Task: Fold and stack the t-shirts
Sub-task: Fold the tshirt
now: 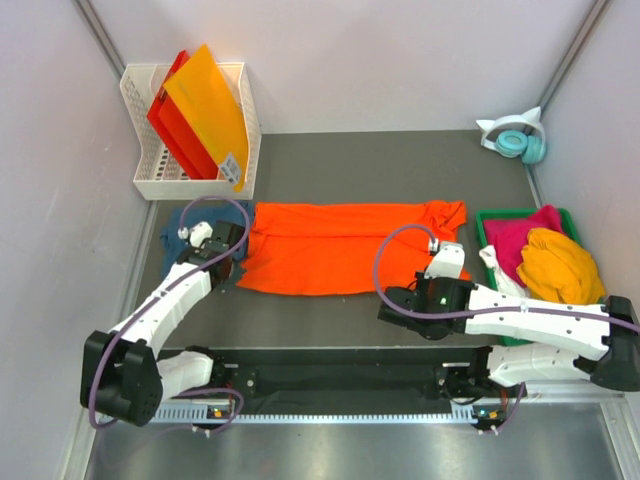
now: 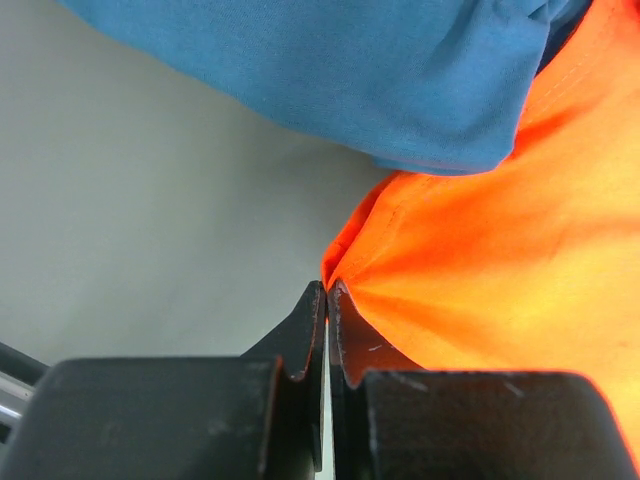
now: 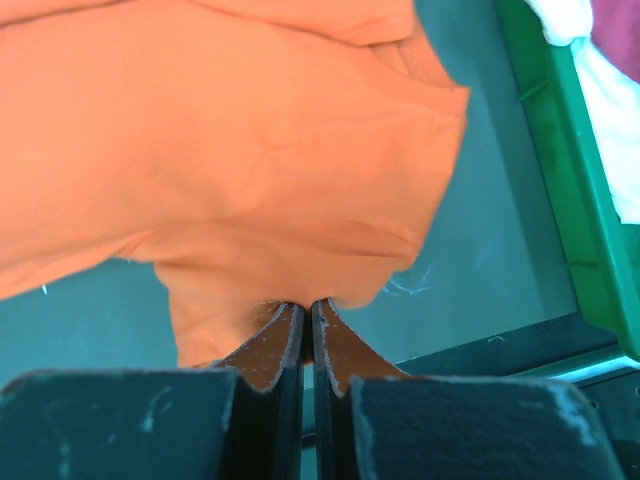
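Note:
The large bright orange t-shirt (image 1: 340, 245) lies spread across the middle of the table. My left gripper (image 1: 236, 268) is shut on its near left corner; in the left wrist view the closed gripper (image 2: 327, 292) pinches the orange cloth (image 2: 480, 270). The dark teal-blue t-shirt (image 1: 178, 226) lies just left of it, partly under my left arm, and shows in the left wrist view (image 2: 380, 70). My right gripper (image 1: 398, 296) is shut on the orange shirt's near edge toward the right; the right wrist view shows the gripper (image 3: 308, 306) closed on the orange cloth (image 3: 250, 150).
A green bin (image 1: 484, 218) at the right holds magenta (image 1: 525, 235), yellow-orange (image 1: 560, 265) and white (image 1: 497, 268) shirts; its rim shows in the right wrist view (image 3: 560, 190). A white basket (image 1: 145, 180) with stiff orange and red sheets stands back left. Headphones (image 1: 517, 140) lie back right.

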